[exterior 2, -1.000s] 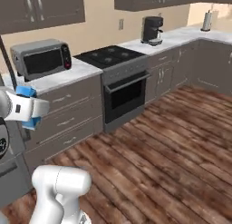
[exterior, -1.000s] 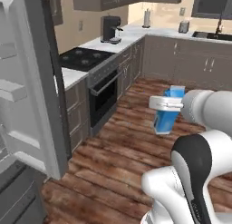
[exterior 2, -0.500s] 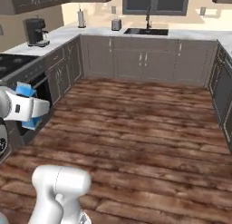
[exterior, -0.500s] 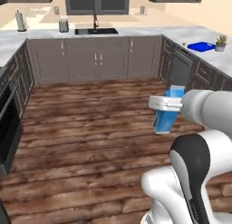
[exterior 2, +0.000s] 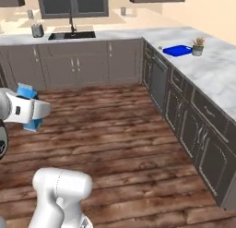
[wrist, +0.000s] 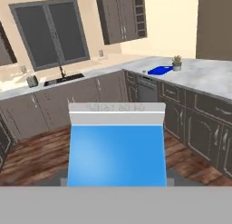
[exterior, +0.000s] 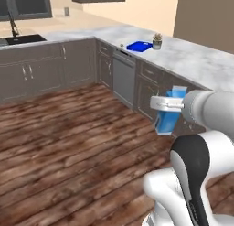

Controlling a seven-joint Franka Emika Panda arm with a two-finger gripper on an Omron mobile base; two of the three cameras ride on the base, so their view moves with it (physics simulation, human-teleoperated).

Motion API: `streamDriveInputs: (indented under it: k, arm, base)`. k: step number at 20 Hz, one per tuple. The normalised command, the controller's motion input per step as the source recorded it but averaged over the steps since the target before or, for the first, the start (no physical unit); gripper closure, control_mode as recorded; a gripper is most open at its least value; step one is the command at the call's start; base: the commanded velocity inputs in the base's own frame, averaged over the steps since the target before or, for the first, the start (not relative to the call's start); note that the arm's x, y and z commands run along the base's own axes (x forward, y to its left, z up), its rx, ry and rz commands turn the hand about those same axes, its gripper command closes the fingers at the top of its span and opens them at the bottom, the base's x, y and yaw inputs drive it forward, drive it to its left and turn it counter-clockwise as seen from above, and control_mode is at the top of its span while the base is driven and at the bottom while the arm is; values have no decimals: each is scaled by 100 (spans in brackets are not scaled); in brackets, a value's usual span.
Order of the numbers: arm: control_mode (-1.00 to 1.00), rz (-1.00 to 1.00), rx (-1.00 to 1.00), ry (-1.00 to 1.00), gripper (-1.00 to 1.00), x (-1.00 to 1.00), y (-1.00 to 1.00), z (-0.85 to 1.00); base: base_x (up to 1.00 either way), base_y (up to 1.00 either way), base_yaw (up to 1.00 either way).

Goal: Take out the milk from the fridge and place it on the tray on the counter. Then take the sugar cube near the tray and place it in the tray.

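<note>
My gripper [exterior: 165,110] is shut on the milk [exterior: 170,116], a small blue carton with a white top, held upright in the air over the wood floor. The carton [exterior 2: 27,124] also sits in the gripper [exterior 2: 31,110] at the left of the right base view. Up close, the milk [wrist: 117,151] takes up the lower middle of the hand view. Far ahead, the flat blue tray [exterior: 139,46] [exterior 2: 176,50] [wrist: 159,70] lies on the marble counter [exterior: 196,60]. A tiny speck to its left may be the sugar cube [exterior: 121,45]. The fridge is out of view.
A small potted plant [exterior: 157,40] [exterior 2: 198,45] stands just right of the tray. Grey cabinets and a dishwasher front [exterior: 123,76] run under the counter. A sink with a tap [exterior 2: 71,35] sits under the window at the back. Open wood floor [exterior 2: 120,130] lies between me and the counter.
The base has turned, so the whole scene swung from the stove past the sink to the corner counter with the tray. The carton stays in the gripper at the same spot.
</note>
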Motion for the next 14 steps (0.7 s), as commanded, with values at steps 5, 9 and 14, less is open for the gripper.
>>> streamDriveInputs:
  k: [5,9,14]
  arm:
    - [100,0,0,0,100,0,0,0]
    - [100,0,0,0,100,0,0,0]
    - [100,0,0,0,100,0,0,0]
  base:
    - [100,74,-42]
    - [100,60,-37]
    - [100,34,-34]
